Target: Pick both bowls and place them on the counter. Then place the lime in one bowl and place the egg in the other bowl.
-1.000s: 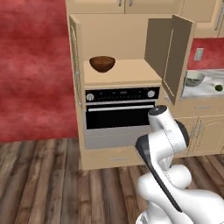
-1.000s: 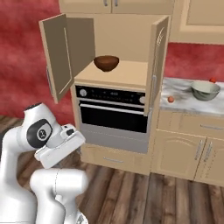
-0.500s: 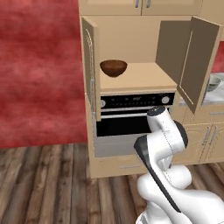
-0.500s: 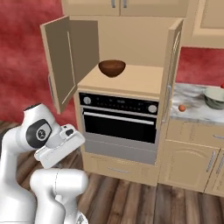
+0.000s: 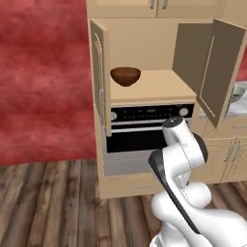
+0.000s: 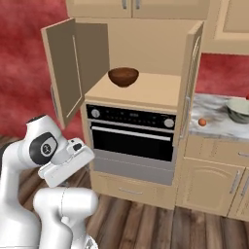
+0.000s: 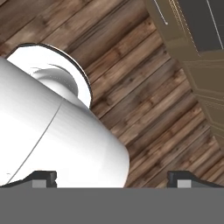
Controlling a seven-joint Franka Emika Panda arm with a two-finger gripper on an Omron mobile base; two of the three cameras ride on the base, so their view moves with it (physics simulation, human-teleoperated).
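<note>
The dark brown wooden bowl point(image 5: 125, 75) point(image 6: 123, 76) stands on the tan wood shelf point(image 6: 146, 91) inside the open cabinet above the oven. On the marbled counter point(image 6: 214, 130) to the right sits the pale grey-green bowl point(image 6: 239, 109) point(image 5: 238, 92), with the orange-brown egg point(image 6: 202, 121) to its left. The lime is out of view. My arm is folded low in front of the base, far below and short of the shelf. The gripper point(image 7: 113, 178) points down at the floor, open and with nothing in it.
Both cabinet doors stand open: the left door point(image 6: 68, 73) and the right door point(image 6: 192, 78), which juts out beside the counter. A black oven point(image 6: 133, 137) sits under the shelf. Wooden floor point(image 7: 144, 87) lies below, with a red wall point(image 5: 43, 77) to the left.
The whole picture has shifted: the base has driven closer to the cabinet, which now looks larger, and the counter has slid toward the right edge. The arm keeps its folded pose.
</note>
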